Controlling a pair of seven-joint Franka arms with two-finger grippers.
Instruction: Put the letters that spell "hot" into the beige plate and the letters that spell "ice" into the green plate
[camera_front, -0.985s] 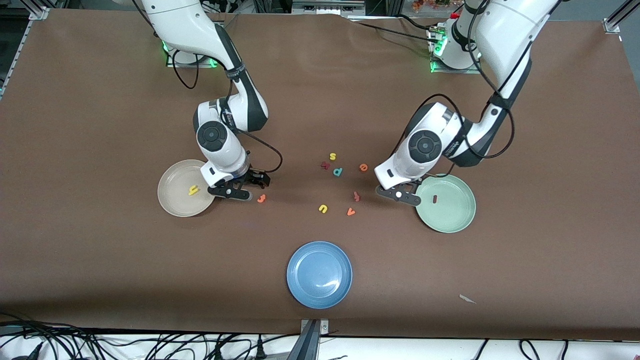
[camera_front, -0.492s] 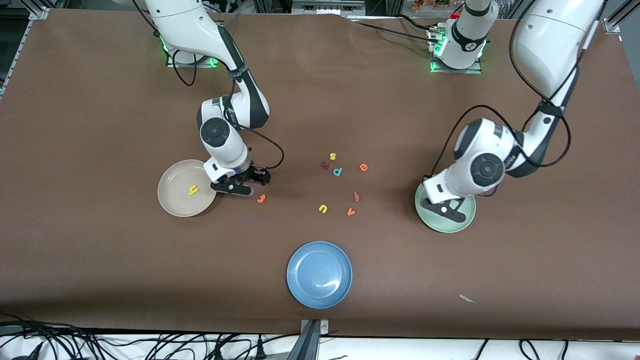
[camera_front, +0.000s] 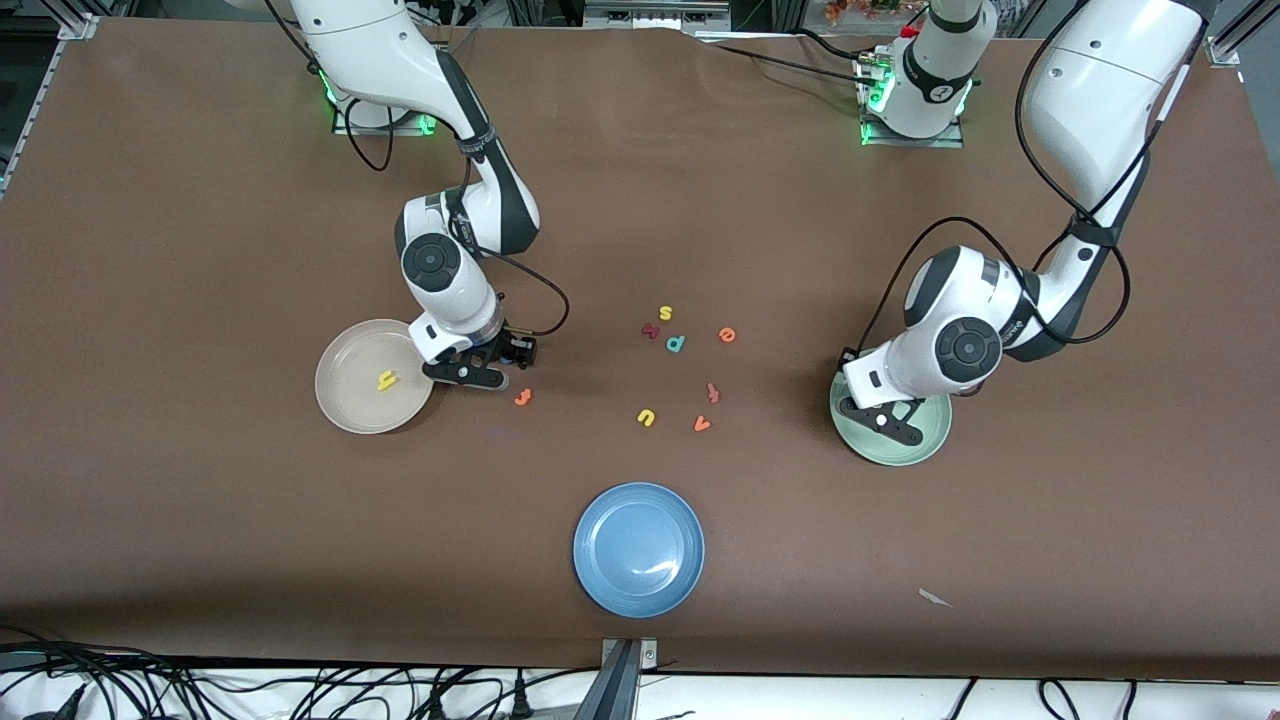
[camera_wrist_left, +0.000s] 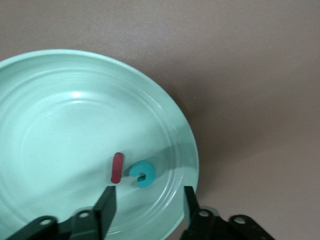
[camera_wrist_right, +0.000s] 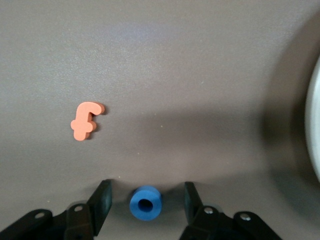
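The front view looks down from high across the table (camera_front: 200, 560), facing both robot bases along its top edge and taking in the whole surface. The left wrist view hangs close above the green plate (camera_wrist_left: 60, 100) — the same green plate seen toward the left arm's end of the table. The right wrist view sits close over bare table beside the beige plate's (camera_wrist_right: 315, 125) rim — shared with the front view.

The only readable signs are the foam letters themselves. On the tabletop (camera_front: 200, 520) lie a yellow "s" (camera_front: 665, 313), a yellow "u" (camera_front: 646, 417), a teal "p" (camera_front: 676, 344) and an orange "e" (camera_front: 727, 335). A yellow "h" (camera_front: 386, 380) lies in the beige plate (camera_front: 340, 405), and a teal "c" (camera_wrist_left: 141, 175) beside a red "i" (camera_wrist_left: 117, 167) in the green plate (camera_wrist_left: 60, 100).
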